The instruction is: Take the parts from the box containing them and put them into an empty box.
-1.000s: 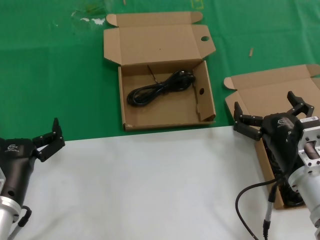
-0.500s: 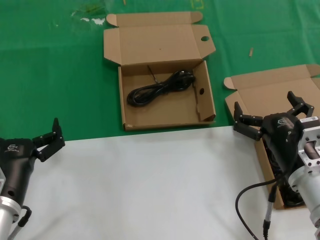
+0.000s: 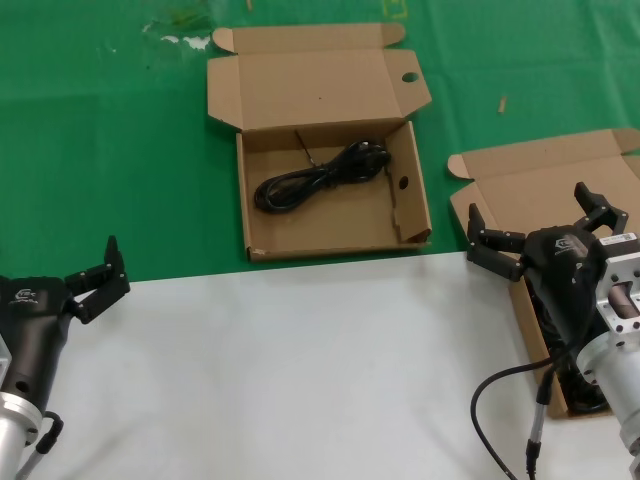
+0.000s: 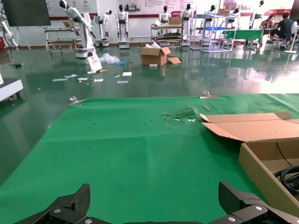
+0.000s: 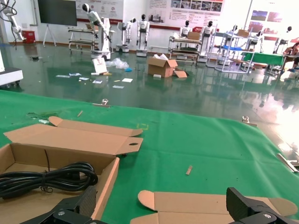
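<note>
Both grippers spread and empty, one cord moved, more waiting on the right.

The left gripper hovers released at the near left, over the edge of the white sheet. At centre far, the holed box lies open on the green cloth and holds one looped cord lying diagonally. On the right, the right gripper hangs wide open over the source box, whose floor the arm mostly hides; something dark shows beside the wrist, probably the remaining cords. A cord should be light, limp and a little slick: best pinched across the bundled middle, where the strands gather, since a plug end would let the loops trail and snag.
</note>
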Motion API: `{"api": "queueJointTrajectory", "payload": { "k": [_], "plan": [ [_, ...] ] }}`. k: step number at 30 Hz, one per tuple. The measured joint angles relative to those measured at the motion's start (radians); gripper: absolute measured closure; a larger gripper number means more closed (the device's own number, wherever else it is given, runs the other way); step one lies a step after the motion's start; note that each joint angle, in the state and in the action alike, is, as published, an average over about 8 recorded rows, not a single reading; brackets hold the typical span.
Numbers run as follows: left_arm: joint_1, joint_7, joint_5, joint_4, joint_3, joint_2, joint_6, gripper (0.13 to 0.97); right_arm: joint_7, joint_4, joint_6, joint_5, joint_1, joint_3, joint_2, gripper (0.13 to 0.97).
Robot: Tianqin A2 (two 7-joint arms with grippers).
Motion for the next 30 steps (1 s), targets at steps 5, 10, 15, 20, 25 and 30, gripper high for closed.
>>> {"api": "queueJointTrajectory", "payload": {
  "k": [5, 10, 15, 20, 25, 30],
  "plan": [
    [0.0, 0.0, 0.0, 0.0, 0.0, 0.0, 0.0, 0.132, 0.0, 0.0, 0.0, 0.0, 0.0, 0.0, 0.0, 0.129],
    [0.0, 0.0, 0.0, 0.0, 0.0, 0.0, 0.0, 0.132, 0.0, 0.0, 0.0, 0.0, 0.0, 0.0, 0.0, 0.129],
    [0.0, 0.0, 0.0, 0.0, 0.0, 0.0, 0.0, 0.132, 0.0, 0.0, 0.0, 0.0, 0.0, 0.0, 0.0, 0.129],
    [0.0, 0.0, 0.0, 0.0, 0.0, 0.0, 0.0, 0.132, 0.0, 0.0, 0.0, 0.0, 0.0, 0.0, 0.0, 0.129],
    [0.0, 0.0, 0.0, 0.0, 0.0, 0.0, 0.0, 0.132, 0.0, 0.0, 0.0, 0.0, 0.0, 0.0, 0.0, 0.129],
    [0.0, 0.0, 0.0, 0.0, 0.0, 0.0, 0.0, 0.132, 0.0, 0.0, 0.0, 0.0, 0.0, 0.0, 0.0, 0.129]
  ]
}}
